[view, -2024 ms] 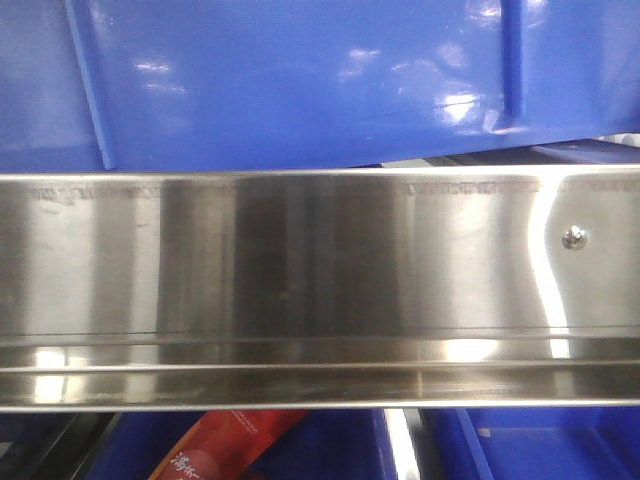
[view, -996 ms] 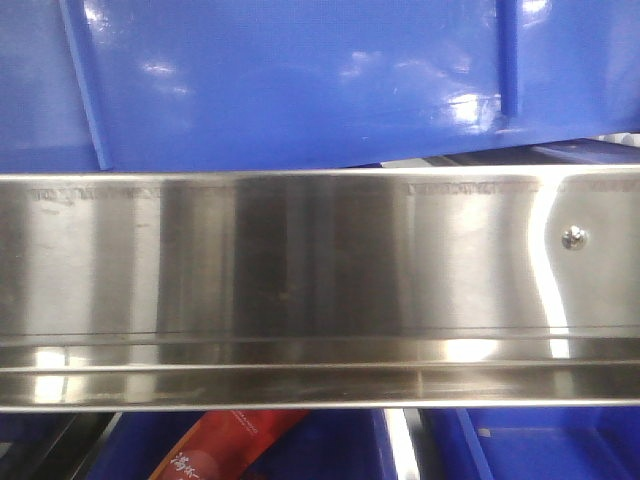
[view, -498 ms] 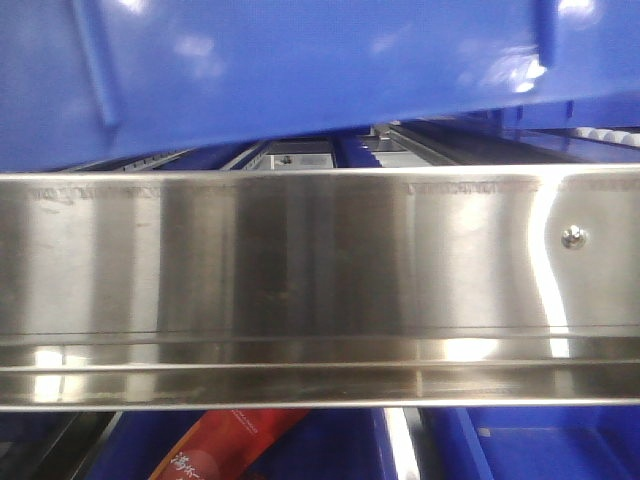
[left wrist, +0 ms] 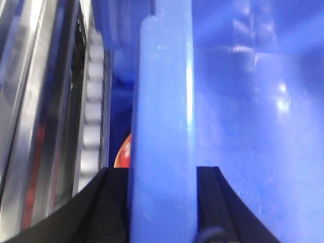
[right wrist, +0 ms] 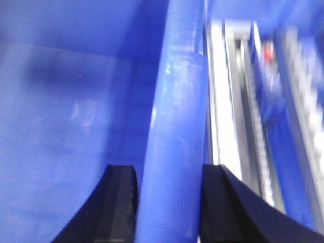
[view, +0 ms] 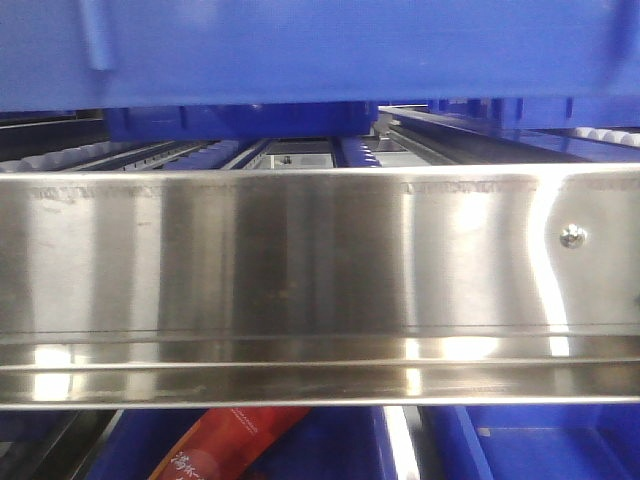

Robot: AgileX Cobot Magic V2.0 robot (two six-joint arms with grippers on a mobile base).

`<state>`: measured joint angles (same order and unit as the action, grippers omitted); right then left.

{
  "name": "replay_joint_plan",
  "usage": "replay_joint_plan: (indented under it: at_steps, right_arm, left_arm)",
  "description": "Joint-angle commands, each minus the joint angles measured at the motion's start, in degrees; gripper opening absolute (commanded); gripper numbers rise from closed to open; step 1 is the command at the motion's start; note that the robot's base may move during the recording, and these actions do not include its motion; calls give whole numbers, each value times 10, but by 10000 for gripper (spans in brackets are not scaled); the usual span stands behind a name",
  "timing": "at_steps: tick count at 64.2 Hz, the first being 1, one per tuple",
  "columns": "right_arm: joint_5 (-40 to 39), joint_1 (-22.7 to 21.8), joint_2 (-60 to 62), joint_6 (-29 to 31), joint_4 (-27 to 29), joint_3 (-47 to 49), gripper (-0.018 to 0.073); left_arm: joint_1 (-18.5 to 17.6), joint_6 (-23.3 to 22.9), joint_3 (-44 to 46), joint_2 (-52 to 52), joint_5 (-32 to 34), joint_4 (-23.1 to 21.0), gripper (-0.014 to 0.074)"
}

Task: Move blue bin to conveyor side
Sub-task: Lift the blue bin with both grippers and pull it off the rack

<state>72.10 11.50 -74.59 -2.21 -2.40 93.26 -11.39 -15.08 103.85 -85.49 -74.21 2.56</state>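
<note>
The blue bin (view: pixel 300 50) hangs in the air, its underside clear of the steel rail (view: pixel 300 270) below it, with an open gap through which the roller tracks (view: pixel 300 155) show. It is carried by its thick rim at both ends: the left claw (left wrist: pixel 162 202) is clamped on the rim with one black finger inside the wall and one outside, and the right claw (right wrist: pixel 169 202) grips the opposite rim the same way. Just outside the left claw's outer finger runs a row of pale rollers (left wrist: pixel 93 126), with something red low down beside it. Outside the right claw's outer finger lie more bright rails, too blurred to read. Under the steel rail sit other blue bins (view: pixel 540 440), one holding a red packet (view: pixel 230 445). The conveyor belt shows in none of the views. To my eye the danger is the grip: the plastic is glossy and each claw holds only a short stretch of rim, so if the arms fall out of step the bin could twist, slip free, or dip and catch the steel rail.
</note>
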Motion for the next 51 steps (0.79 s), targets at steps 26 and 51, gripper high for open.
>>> replay_joint_plan:
  at_steps: [26,51]
  right_arm:
    - [-139,1,132,-18,17,-113,-79]
    - [-142,1,132,-18,36,-113,-79]
  left_arm:
    - [-79,-48,-68,111,42,18,-18]
    - [-80,-60,-100,151,42,28,-18]
